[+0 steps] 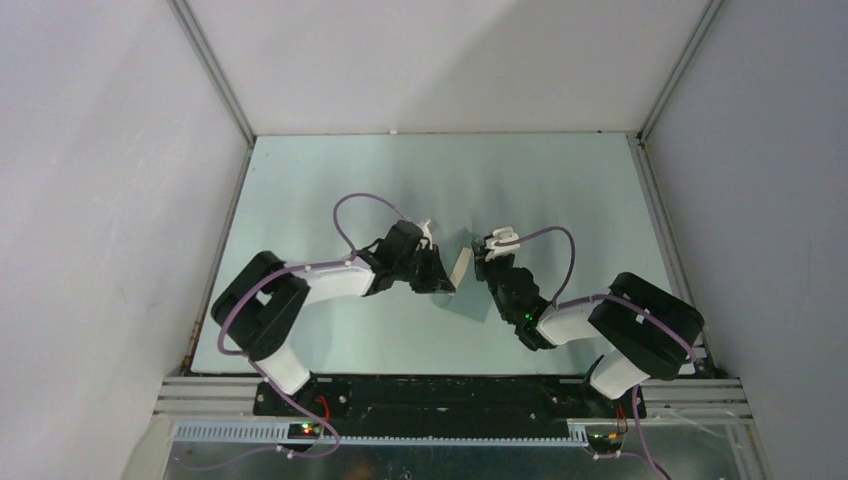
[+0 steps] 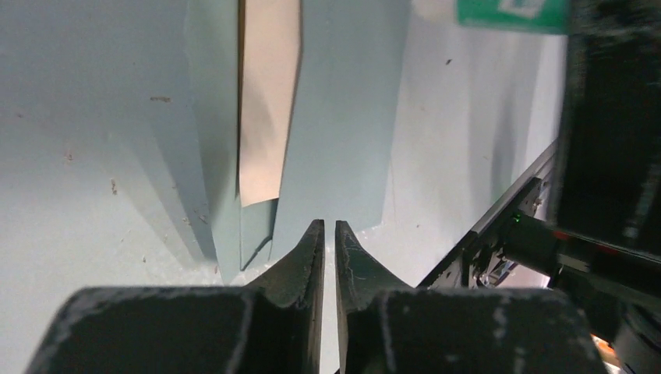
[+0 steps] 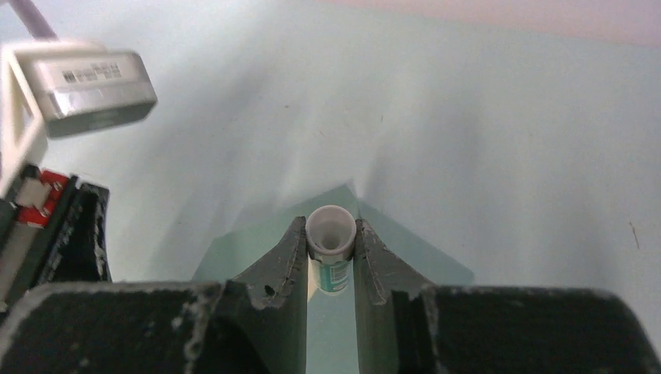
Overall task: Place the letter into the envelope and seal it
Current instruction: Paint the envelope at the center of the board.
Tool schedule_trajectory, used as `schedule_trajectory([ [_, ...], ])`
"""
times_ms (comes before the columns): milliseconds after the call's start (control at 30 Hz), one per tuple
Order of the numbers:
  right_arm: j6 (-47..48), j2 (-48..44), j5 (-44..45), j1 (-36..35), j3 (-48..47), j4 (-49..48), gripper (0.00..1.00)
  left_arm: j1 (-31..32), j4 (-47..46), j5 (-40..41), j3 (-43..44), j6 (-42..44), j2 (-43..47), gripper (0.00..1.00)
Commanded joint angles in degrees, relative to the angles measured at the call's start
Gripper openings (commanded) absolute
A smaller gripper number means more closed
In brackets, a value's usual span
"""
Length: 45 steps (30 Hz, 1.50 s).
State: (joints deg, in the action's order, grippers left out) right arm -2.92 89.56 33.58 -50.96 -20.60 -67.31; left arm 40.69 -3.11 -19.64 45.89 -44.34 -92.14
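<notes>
Now: two arms at a letter and envelope

Leftmost, the left jaws are nearly together, only a thin slit between them, holding nothing, near the lower edge of the envelope [image 2: 343,117], which lies on the table just ahead of their tips. The letter [image 2: 265,101] sits between the envelope's layers, ahead and slightly left of those tips. Further right, the right jaws clamp a white stick [image 3: 327,214] with a green label between their tips, over the envelope's pointed flap on the table [image 3: 507,117].
</notes>
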Motion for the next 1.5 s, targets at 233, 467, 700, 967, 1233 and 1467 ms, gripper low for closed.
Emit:
schedule_trajectory([
  [233, -8.5, -1.8, -0.5, 0.6, -2.1, 10.5, 0.00, 2.1, -5.9, -2.0, 1.9, -3.1, -6.7, 0.10],
  [467, -9.5, 1.3, -0.8, 0.6, -2.1, 8.2, 0.00, 2.5, -3.5, 3.9, 2.6, -1.3, -8.9, 0.10],
  [700, -7.3, 5.5, 0.6, 0.0, -2.1, 1.6, 0.00, 2.6, -0.7, 5.2, 4.2, -1.2, -11.0, 0.09],
  [967, -4.0, 11.3, 3.7, -1.2, -2.1, -7.9, 0.00, 2.6, 2.7, 5.7, 5.1, 0.2, -10.9, 0.07],
  [1233, -3.2, 14.4, 4.3, 1.2, -2.5, -11.0, 0.00, 2.4, 2.8, 5.6, 3.8, 0.0, -10.0, 0.06],
  [1467, -3.1, 16.1, 3.3, 3.3, -3.6, -11.1, 0.00, 2.4, 2.7, 5.1, 3.7, 0.0, -10.3, 0.05],
])
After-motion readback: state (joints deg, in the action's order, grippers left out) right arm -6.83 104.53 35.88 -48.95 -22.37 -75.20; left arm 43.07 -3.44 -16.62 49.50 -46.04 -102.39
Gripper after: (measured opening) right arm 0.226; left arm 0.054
